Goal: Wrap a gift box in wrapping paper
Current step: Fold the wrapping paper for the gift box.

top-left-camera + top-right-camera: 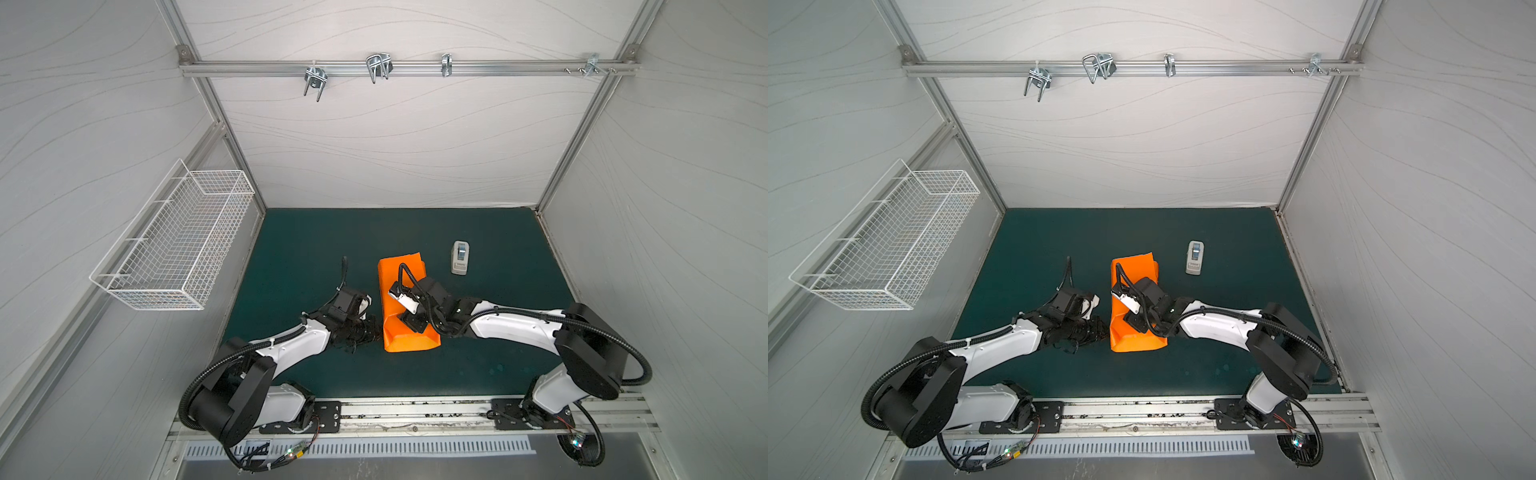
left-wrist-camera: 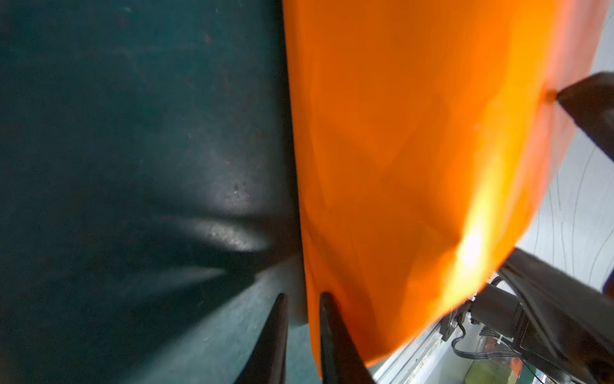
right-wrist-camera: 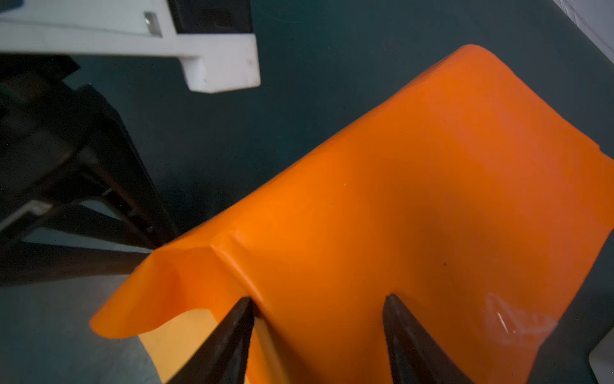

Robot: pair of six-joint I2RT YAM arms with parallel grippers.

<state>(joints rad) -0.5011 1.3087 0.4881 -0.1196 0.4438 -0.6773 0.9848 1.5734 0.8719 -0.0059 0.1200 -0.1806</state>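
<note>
The creased orange wrapping paper [image 1: 409, 338] lies bundled on the dark green counter [image 1: 311, 249], the gift box presumably hidden inside. The right gripper [image 3: 317, 299], jaws half spread, presses down to pin the fold; the left gripper [image 2: 303, 296], jaws narrow, meets the paper's side edge, perhaps pinching it.

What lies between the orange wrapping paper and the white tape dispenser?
Nothing stands there: only bare green mat separates the wrapping paper from the tape dispenser, as both top views show.
</note>
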